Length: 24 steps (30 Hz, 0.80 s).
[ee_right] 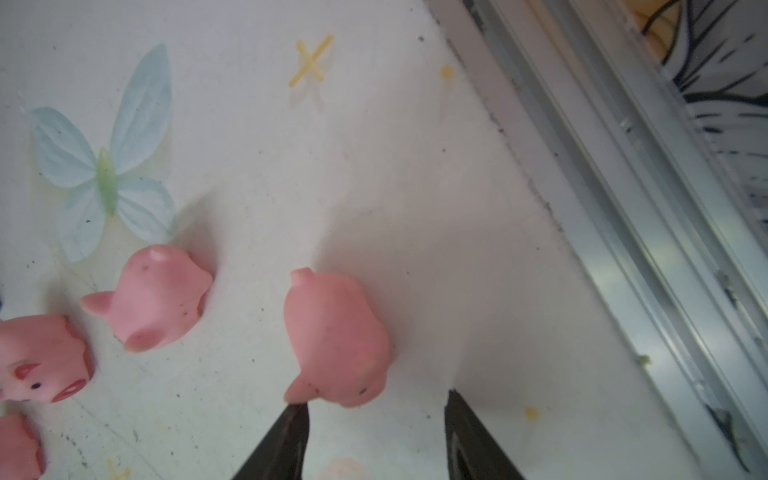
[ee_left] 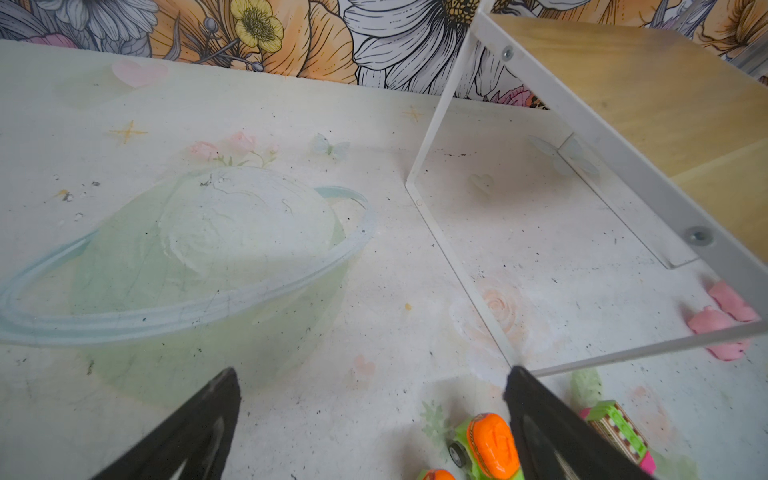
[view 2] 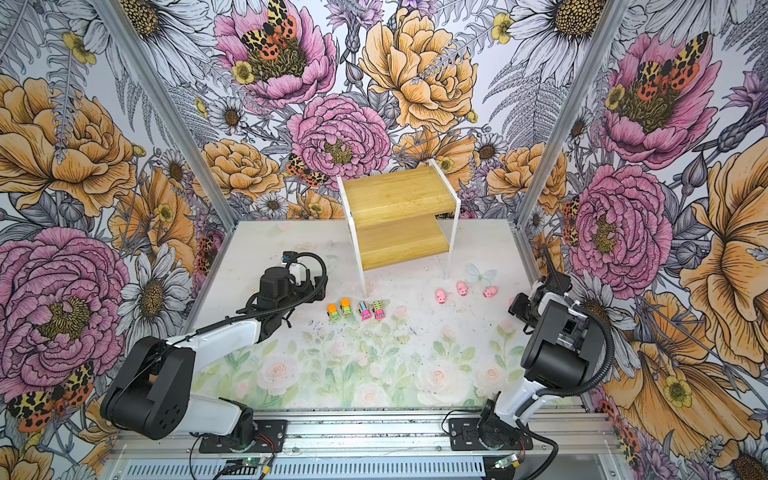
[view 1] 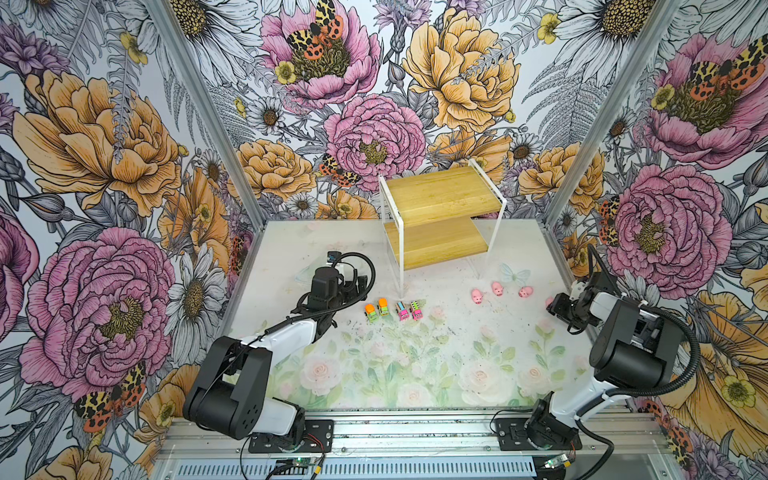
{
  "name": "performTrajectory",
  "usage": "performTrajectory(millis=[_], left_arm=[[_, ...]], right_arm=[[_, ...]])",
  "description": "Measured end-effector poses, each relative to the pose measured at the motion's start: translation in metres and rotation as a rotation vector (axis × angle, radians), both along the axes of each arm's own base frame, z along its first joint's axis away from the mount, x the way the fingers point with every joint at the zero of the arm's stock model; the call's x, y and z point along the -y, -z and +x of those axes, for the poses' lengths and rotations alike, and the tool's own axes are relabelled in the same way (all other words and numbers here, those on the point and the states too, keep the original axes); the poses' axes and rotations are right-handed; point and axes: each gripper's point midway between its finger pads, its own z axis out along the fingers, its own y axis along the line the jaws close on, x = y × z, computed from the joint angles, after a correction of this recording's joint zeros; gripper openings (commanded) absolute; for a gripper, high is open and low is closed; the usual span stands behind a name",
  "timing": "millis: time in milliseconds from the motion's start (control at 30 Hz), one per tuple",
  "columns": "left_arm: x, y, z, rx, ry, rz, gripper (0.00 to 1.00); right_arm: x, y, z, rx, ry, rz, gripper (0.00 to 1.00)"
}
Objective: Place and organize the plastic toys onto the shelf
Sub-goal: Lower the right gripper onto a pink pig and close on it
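The shelf (view 1: 442, 195) stands at the back of the desk (view 1: 415, 374), near its middle, and its 2 wooden boards are bare. All 8 plastic toys lie on the desk in front of it. The 4 trucks form a tight row near the shelf's left front leg. From left to right they are the first green truck (view 1: 371, 312), the second green truck (view 1: 383, 306), the first pink truck (view 1: 402, 311) and the second pink truck (view 1: 415, 310). To the right of the shelf, 3 pigs sit in a loose line: the left pig (view 1: 477, 296), the middle pig (view 1: 497, 288) and the right pig (view 1: 525, 292). The fourth pig (ee_right: 336, 336) lies farther right, close to the desk's edge rail, and in both top views only a sliver of it shows beside the right arm. The right pincer (ee_right: 376, 405) is low over the desk with its jaws apart and nothing between them. The fourth pig lies just ahead of the tips, and one fingertip (ee_right: 291, 436) touches the pig's ear. The left pincer (ee_left: 372, 376) hangs beside the row of trucks, released and empty. In its wrist view a green truck lies just beside one finger.
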Motion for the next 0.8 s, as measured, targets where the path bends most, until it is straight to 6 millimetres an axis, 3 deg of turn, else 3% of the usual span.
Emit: performTrajectory(millis=[800], left_arm=[[0.000, 0.004, 0.001, -0.009, 0.000, 0.003, 0.99]], right_arm=[[-0.004, 0.003, 0.019, -0.015, -0.032, -0.005, 0.45]])
